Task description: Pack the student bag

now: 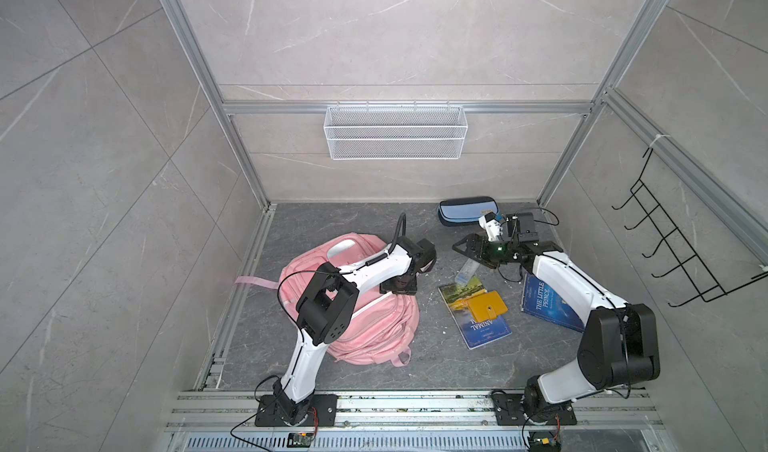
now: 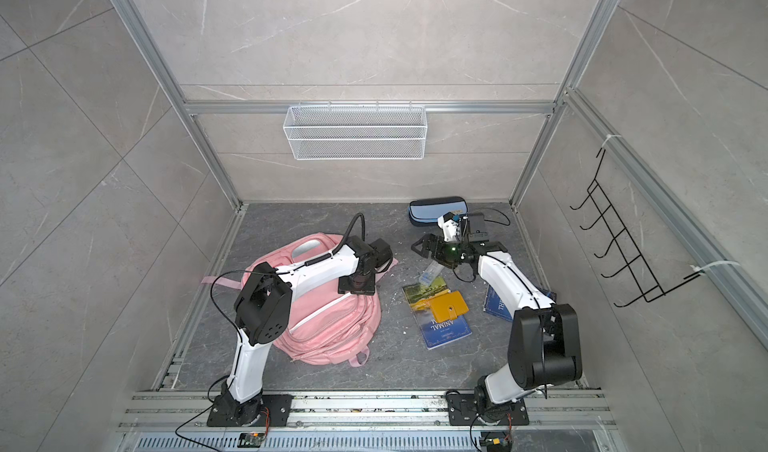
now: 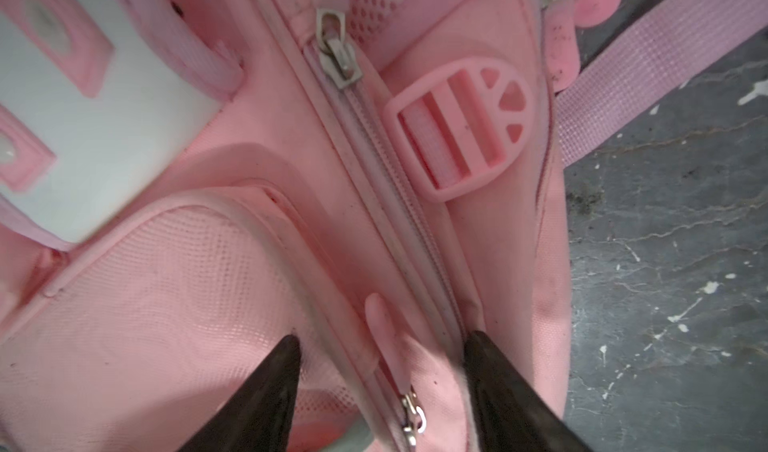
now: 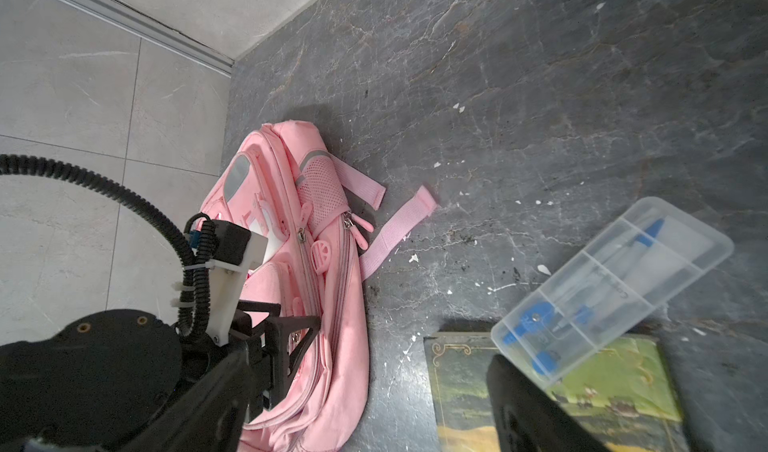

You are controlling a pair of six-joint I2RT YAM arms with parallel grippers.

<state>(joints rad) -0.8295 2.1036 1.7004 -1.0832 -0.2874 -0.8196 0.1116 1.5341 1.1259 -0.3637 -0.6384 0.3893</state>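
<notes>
Dark stone floor (image 1: 332,221) holds the student bag (image 1: 374,329) under the left gripper (image 3: 382,337), spread astride a zipper pull (image 3: 379,314).

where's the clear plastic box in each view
a top view: clear plastic box right of centre, at the far end of the green-covered book
a top view: same spot, right of the pink bag
left wrist: not in it
right wrist: across the book's corner
shared landmark: that book
</notes>
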